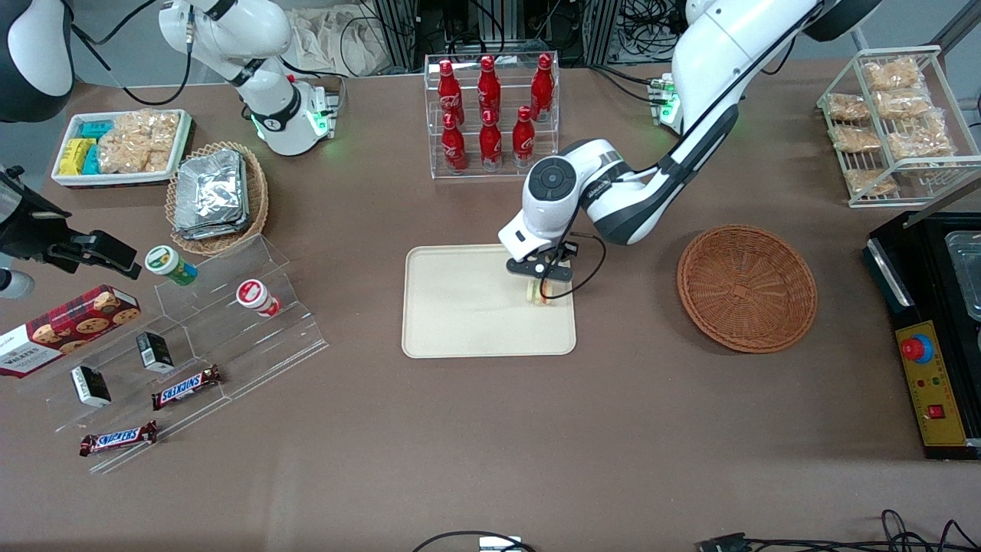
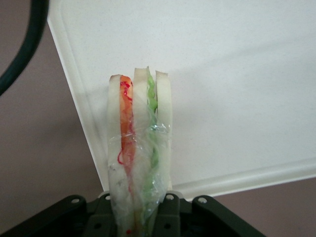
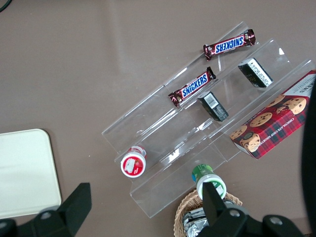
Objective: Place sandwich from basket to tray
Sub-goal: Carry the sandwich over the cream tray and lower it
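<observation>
While our tool point(image 1: 546, 282) pinches the sandwich point(image 2: 140, 148) over the tray point(image 1: 460, 307), the emptied basket point(image 1: 747, 287) sits beside it, toward our working arm's end of the bench point(image 1: 490, 445).

The sandwich point(image 2: 139, 148) wears glossy, crinkled clear plastic wrap. The tray point(image 1: 460, 307) looks smooth, matt plastic; the basket point(image 1: 747, 287) is rough brown wicker; the table point(image 1: 490, 445) is matt.

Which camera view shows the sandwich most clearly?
The left wrist view: the sandwich stands in the middle of it, held in the gripper over the tray, filling layers visible. The front view shows only a small part under the gripper. The right wrist view does not show it.
</observation>
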Action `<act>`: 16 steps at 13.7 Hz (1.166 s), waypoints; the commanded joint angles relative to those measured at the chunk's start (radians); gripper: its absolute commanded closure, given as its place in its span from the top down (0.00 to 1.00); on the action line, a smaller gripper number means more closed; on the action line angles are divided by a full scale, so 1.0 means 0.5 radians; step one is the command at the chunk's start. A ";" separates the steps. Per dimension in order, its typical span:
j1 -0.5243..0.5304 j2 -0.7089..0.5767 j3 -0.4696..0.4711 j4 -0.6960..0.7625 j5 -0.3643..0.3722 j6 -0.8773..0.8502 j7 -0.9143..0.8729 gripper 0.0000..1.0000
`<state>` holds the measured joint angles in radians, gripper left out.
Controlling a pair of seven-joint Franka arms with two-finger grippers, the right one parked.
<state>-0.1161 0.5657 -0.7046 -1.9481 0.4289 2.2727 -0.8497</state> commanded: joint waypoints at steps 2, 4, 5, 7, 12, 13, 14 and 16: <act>-0.032 0.133 0.010 0.098 0.139 -0.002 -0.126 0.09; -0.032 0.157 0.010 0.101 0.142 0.001 -0.157 0.14; -0.032 0.157 0.010 0.104 0.142 0.001 -0.160 0.24; -0.032 0.157 0.010 0.104 0.139 0.001 -0.193 0.61; -0.029 0.154 0.010 0.174 0.124 -0.014 -0.224 1.00; -0.028 0.151 0.010 0.220 0.118 -0.032 -0.249 1.00; -0.028 0.145 0.010 0.254 0.112 -0.063 -0.282 1.00; -0.022 0.139 0.010 0.377 0.109 -0.179 -0.356 1.00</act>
<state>-0.1162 0.6350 -0.7033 -1.8293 0.4779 2.2484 -0.9813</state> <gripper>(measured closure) 0.000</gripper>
